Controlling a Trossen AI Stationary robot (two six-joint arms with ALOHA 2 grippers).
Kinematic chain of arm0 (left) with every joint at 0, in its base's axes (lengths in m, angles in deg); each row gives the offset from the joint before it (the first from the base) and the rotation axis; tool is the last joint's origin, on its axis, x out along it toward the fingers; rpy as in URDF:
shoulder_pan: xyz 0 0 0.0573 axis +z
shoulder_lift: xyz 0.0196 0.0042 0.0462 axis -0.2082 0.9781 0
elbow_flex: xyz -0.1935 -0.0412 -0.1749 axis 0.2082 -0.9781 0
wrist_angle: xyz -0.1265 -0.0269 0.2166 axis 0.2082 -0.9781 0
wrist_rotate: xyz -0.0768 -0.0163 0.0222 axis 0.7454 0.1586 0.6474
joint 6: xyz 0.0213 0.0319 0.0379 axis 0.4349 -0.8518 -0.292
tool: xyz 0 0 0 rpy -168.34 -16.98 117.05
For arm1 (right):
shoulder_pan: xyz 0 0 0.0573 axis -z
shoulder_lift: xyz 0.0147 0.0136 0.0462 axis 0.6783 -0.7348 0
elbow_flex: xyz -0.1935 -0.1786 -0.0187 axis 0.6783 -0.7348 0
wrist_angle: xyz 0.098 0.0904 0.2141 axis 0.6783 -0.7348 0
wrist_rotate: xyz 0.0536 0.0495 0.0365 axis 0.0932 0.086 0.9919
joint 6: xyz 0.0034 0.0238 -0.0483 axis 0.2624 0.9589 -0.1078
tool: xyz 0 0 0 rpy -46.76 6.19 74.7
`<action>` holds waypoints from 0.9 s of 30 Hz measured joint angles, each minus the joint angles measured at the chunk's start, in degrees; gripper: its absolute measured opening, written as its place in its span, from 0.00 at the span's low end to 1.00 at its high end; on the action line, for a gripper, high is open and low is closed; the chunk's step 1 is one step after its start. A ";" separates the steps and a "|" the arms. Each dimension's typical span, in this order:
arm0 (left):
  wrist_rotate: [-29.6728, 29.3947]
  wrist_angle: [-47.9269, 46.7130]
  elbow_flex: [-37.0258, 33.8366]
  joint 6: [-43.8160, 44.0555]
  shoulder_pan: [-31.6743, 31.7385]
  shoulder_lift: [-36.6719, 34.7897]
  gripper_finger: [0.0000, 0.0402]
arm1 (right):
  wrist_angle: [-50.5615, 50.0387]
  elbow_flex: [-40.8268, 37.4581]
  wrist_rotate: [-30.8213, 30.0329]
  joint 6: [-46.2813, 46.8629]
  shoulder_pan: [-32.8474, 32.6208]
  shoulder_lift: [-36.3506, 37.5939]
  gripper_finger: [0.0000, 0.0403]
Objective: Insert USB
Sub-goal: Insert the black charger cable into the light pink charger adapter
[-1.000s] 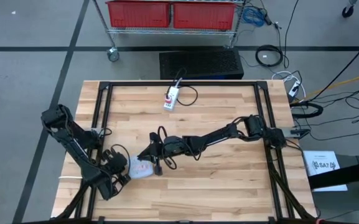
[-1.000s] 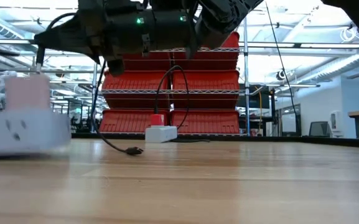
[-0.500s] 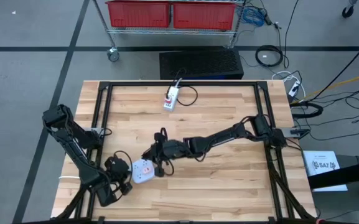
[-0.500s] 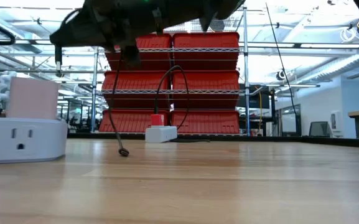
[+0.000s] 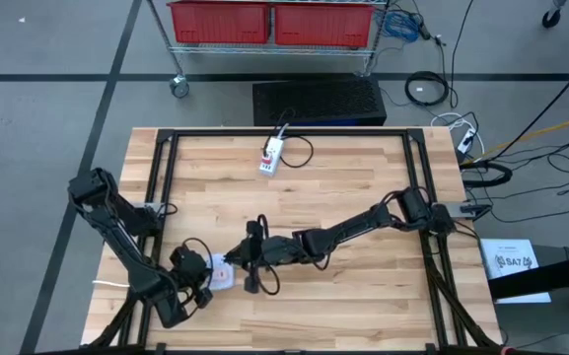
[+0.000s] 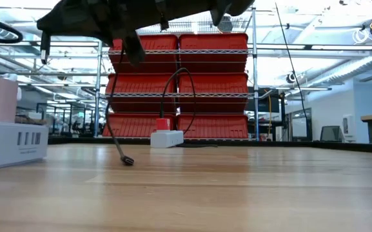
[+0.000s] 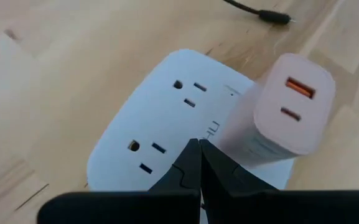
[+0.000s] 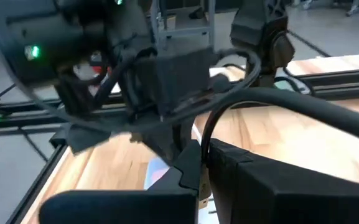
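Note:
A white power hub [image 7: 160,137] lies flat on the wooden table near its front left, also in the high view [image 5: 220,277] and the low view [image 6: 11,138]. A pink charger block [image 7: 288,112] with two USB ports stands plugged into its top. My left gripper [image 7: 199,144] is shut, its tips on the hub. Just right of the hub my right gripper [image 5: 237,258] is shut on a black USB cable [image 8: 241,99]. A short end of the cable [image 6: 44,46] sticks down out of it above the hub. The cable's other plug [image 6: 127,161] touches the table. My left gripper rests its shut fingertips [image 7: 191,155] on the hub's top face [image 7: 182,134], beside the outlets, slanting down from above. The fingers hide the exact spot, so pressing or pinching a rim cannot be told. The hub sits flat on the table. My right gripper pinches the black cable near one end [image 8: 205,142] between its two fingers, coming nearly level from the table's right side. The cable arches up out of the hold and hangs slack below, its far plug [image 5: 249,288] down on the table.
A second white power strip [image 5: 272,156] with a red plug-in block lies near the table's far edge, a thin cord curling beside it. Black frame rails [image 5: 166,187] run along the table's sides. Red bins on a wire rack stand beyond the table.
My right gripper has carried the cable slightly toward the table's near side. The cable's free plug, which lay flat, now hangs tip-down on the table. The hub has turned about under my left gripper: in the low view its outlet side has given way to its port side.

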 joint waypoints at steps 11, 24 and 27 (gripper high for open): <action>-5.20 3.57 0.11 -0.10 1.91 4.83 0.00 | 0.32 -0.07 -2.71 1.32 -0.77 -1.24 0.00; -6.14 4.03 0.00 -2.89 3.53 5.05 0.00 | 0.93 0.00 -3.84 -0.86 -1.50 -2.34 0.00; -6.12 4.10 0.00 -2.91 3.58 5.05 0.00 | 0.93 0.00 -3.86 -1.11 -1.53 -2.34 0.00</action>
